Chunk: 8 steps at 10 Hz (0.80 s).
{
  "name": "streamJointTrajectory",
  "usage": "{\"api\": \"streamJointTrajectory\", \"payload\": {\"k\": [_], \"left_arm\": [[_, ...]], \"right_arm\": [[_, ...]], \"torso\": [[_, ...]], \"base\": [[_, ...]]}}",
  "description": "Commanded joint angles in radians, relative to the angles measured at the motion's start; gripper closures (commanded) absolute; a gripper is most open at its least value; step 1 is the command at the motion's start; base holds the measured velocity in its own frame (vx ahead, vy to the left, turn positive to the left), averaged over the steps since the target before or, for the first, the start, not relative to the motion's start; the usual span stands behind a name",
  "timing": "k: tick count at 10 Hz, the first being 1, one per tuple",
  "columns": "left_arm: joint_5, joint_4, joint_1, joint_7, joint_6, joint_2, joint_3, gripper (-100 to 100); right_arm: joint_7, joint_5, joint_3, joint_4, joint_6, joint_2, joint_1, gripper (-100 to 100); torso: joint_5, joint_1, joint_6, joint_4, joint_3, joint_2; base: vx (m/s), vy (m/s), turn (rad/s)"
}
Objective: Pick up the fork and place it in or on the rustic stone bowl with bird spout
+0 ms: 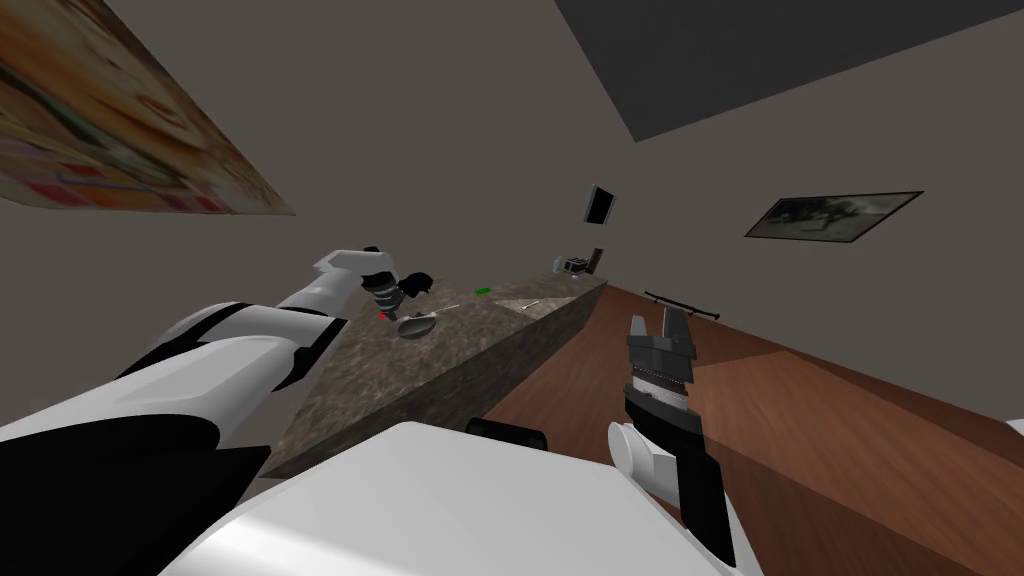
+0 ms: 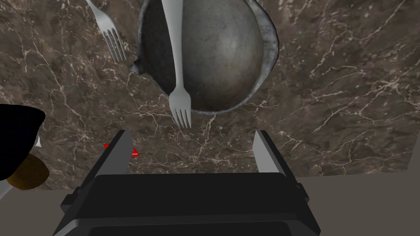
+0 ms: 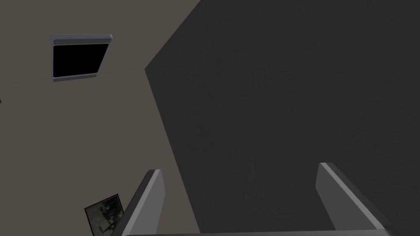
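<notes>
Left tool (image 2: 191, 136) hangs open near fork (image 2: 176, 61) lying across bowl (image 2: 267, 37).

Dull pitted grey metal bowl (image 2: 221, 49), smooth matt pale fork (image 2: 177, 61), glossy veined brown marble counter (image 2: 348, 102)

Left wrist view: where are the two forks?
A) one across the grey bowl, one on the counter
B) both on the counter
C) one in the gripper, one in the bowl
A: a fork lies across the grey bowl, tines past its rim; a second fork rests on the marble counter.
</notes>
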Motion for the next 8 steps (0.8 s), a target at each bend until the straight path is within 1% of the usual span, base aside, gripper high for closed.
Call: {"api": "streamJointTrajectory", "payload": {"k": [1, 2, 3, 8], "left_arm": [[0.011, -0.010, -0.016, -0.002, 0.034, 0.024, -0.001, -100], [0.003, 0.009, -0.021, -0.004, 0.015, 0.012, -0.005, -100], [0.003, 0.011, -0.023, -0.006, 0.018, 0.013, -0.006, 0], [0.003, 0.010, -0.023, -0.005, 0.018, 0.013, -0.006, 0]], "right_arm": [[0.000, 0.000, 0.000, 0.000, 0.000, 0.000, 0.000, 0], [0.000, 0.000, 0.000, 0.000, 0.000, 0.000, 0.000, 0], [0.000, 0.000, 0.000, 0.000, 0.000, 0.000, 0.000, 0], [0.000, 0.000, 0.000, 0.000, 0.000, 0.000, 0.000, 0]], "torso": [[0.000, 0.000, 0.000, 0.000, 0.000, 0.000], [0.000, 0.000, 0.000, 0.000, 0.000, 0.000], [0.000, 0.000, 0.000, 0.000, 0.000, 0.000], [0.000, 0.001, 0.000, 0.000, 0.000, 0.000]], "base": [[0.000, 0.000, 0.000], [0.000, 0.000, 0.000], [0.000, 0.000, 0.000], [0.000, 0.000, 0.000]]}}
